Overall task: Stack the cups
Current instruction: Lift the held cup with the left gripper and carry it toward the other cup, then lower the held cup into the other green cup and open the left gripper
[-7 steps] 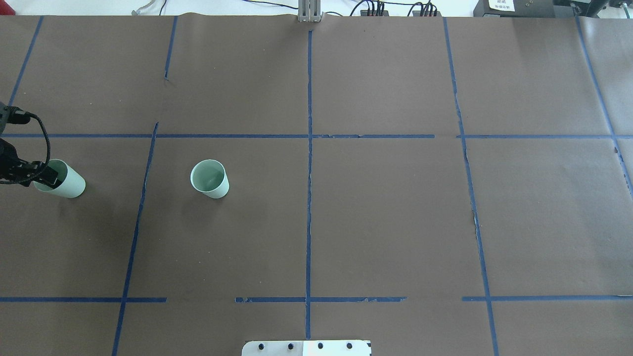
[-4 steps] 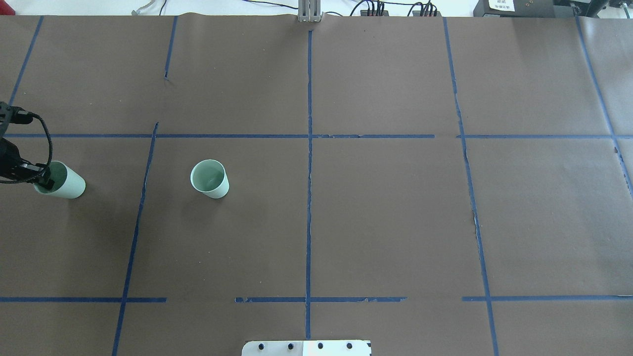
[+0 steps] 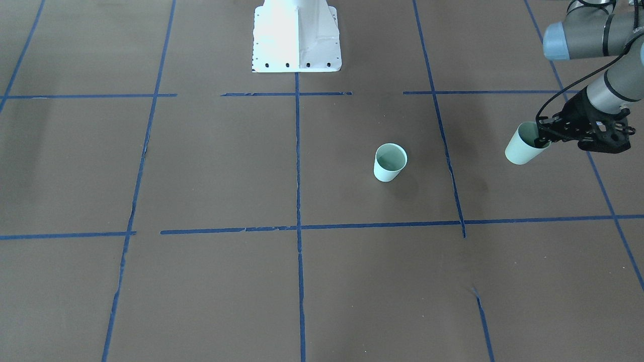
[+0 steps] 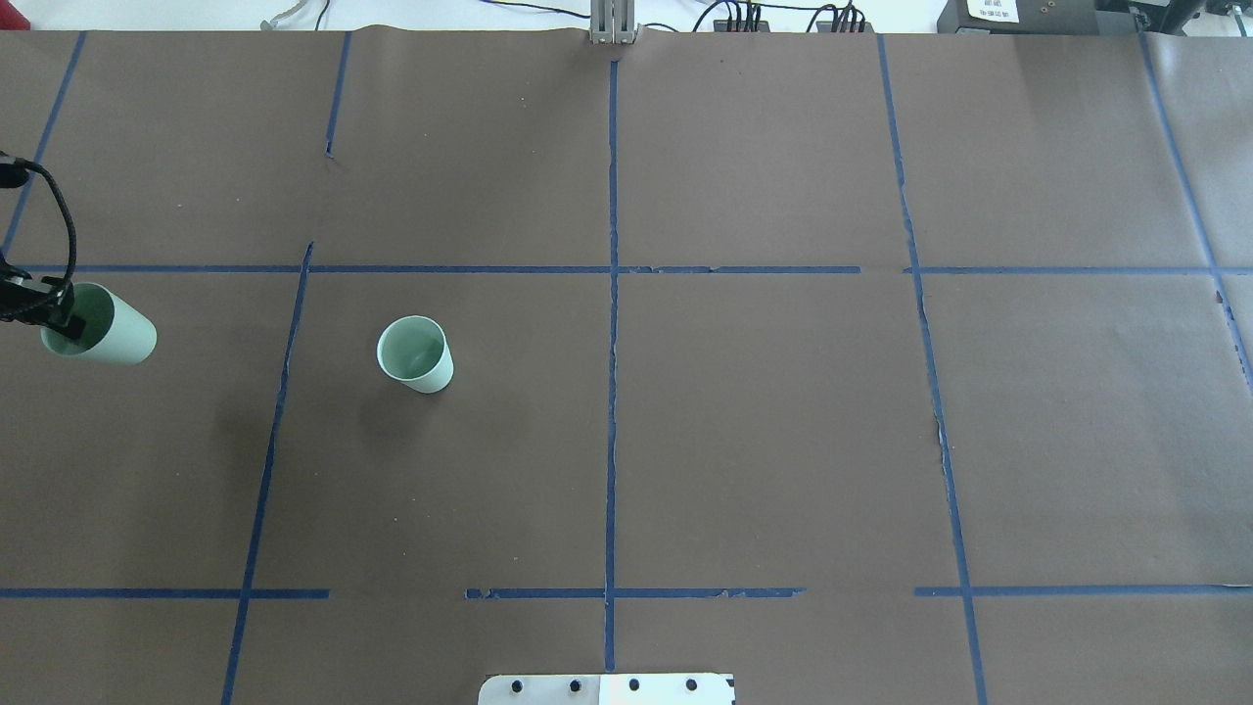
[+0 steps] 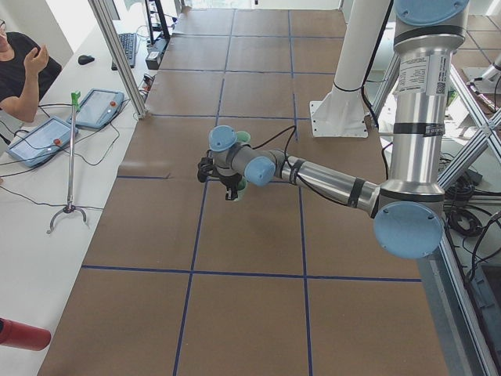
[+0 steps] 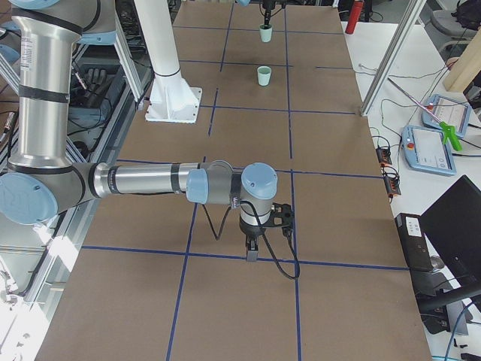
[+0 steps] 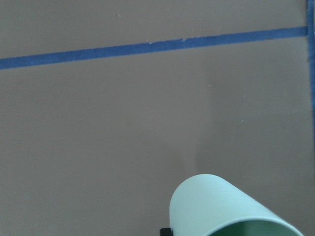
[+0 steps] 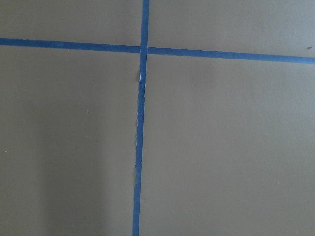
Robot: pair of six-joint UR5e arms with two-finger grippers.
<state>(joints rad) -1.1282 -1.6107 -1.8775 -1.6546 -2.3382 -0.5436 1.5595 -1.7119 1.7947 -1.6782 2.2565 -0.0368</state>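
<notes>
We see the left gripper (image 3: pixel 542 138) clamped on the tilted cup (image 3: pixel 519 150) at its rim, lifted higher off the table (image 3: pixel 201 176) than before; the upright cup (image 3: pixel 390 162) stays put, well apart. Right gripper (image 6: pixel 252 250): empty and still above the table; whether open or closed, we cannot tell.

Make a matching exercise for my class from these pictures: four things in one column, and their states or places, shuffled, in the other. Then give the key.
Things
1. outer cup
2. inner cup
3. left pincer
4. right pincer

States
A. upright on the table, untouched
B. shut on a cup's rim
C. tilted, held
D. over blue tape, far from both cups

Pairs: 1-C, 2-A, 3-B, 4-D
</notes>
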